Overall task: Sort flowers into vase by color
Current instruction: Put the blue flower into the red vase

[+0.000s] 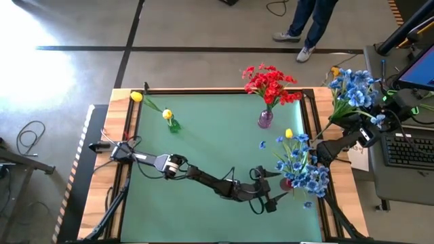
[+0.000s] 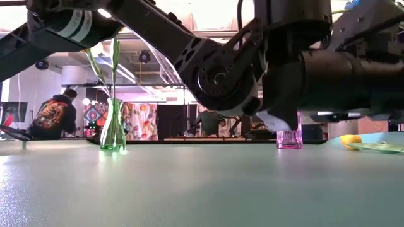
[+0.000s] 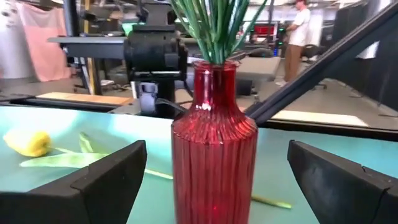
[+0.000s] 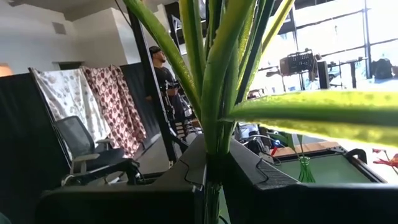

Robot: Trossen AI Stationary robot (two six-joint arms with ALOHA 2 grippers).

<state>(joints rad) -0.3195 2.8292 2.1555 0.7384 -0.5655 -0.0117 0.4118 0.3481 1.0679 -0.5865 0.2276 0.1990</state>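
1. I see the flowers sorted in part. Red blooms (image 1: 270,84) stand in a purple vase (image 1: 265,120) near the far edge of the green surface (image 1: 203,149).
2. Blue blossoms (image 1: 303,168) fill a red ribbed vase (image 3: 213,146) at the right side of the surface; their green stems rise from its neck.
3. Two yellow flowers stand in a green vase (image 1: 173,125) at the far left. A third (image 1: 289,133) lies flat just beside the blue blossoms.
4. A further bunch of blue flowers (image 1: 352,87) is off the surface to the right, gripped by the clenched right gripper (image 4: 214,165) around its stems.
5. The left gripper (image 3: 214,180) is released, fingers spread to either side of the red ribbed vase, not touching it.
6. The left arm crosses the low view and passes above the surface.
7. A person (image 1: 308,24) stands beyond the far edge.
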